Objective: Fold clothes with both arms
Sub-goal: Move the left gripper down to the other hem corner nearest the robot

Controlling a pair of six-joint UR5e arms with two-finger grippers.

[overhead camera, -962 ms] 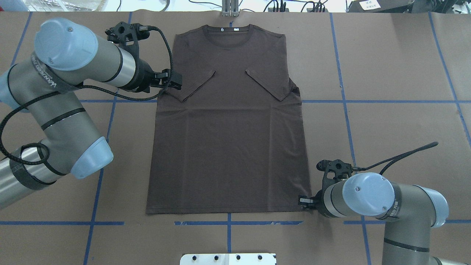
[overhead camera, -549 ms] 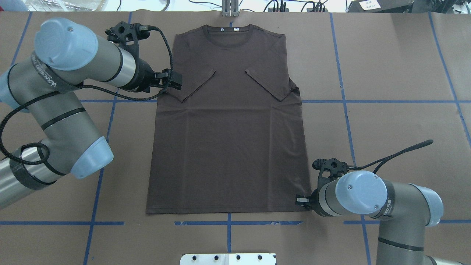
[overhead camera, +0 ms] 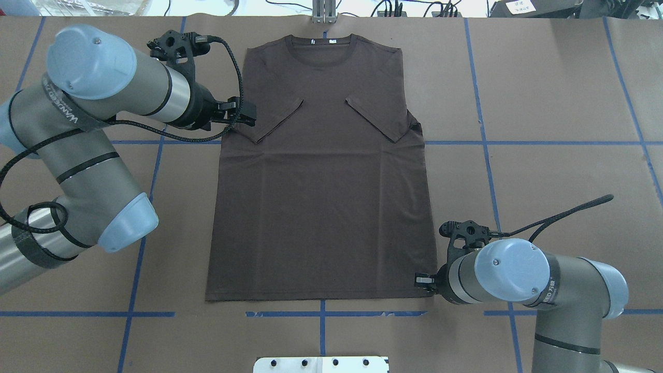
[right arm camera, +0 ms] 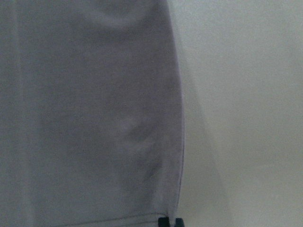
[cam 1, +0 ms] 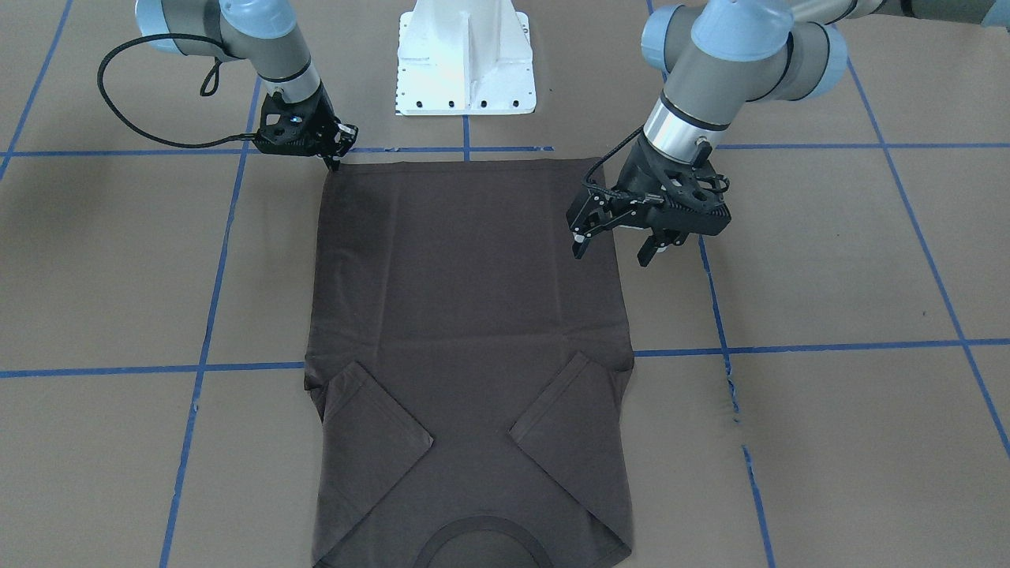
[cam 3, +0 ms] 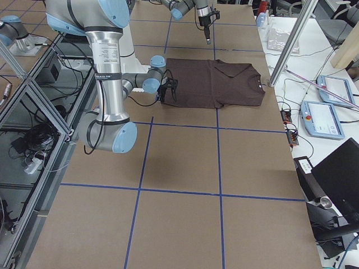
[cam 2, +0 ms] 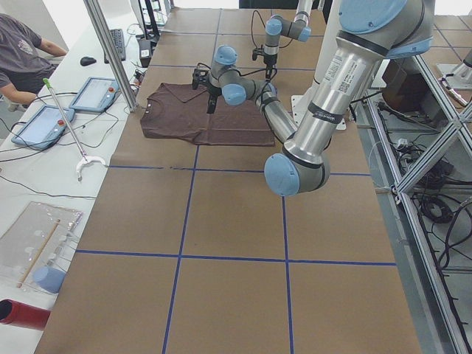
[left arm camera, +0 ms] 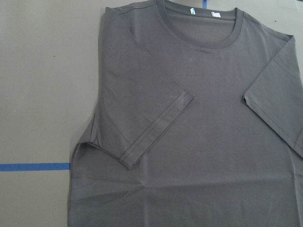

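Right end effector [cam 1: 334,158] is inching onto the hem corner [cam 1: 335,175], jaws closed on the cloth; left end effector [overhead camera: 247,115] is hovering spread near a tucked sleeve [overhead camera: 274,122]. T-shirt [overhead camera: 321,207] is lying flat mid-surface [overhead camera: 544,103], body folds looking undone.

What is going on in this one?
A two-arm robot is folding a dark brown T-shirt that lies flat on the table, both sleeves already turned inward. The left gripper hovers, jaws open, over the shirt's edge near a folded sleeve. The right gripper is down at the hem corner on its side; it grips the cloth.
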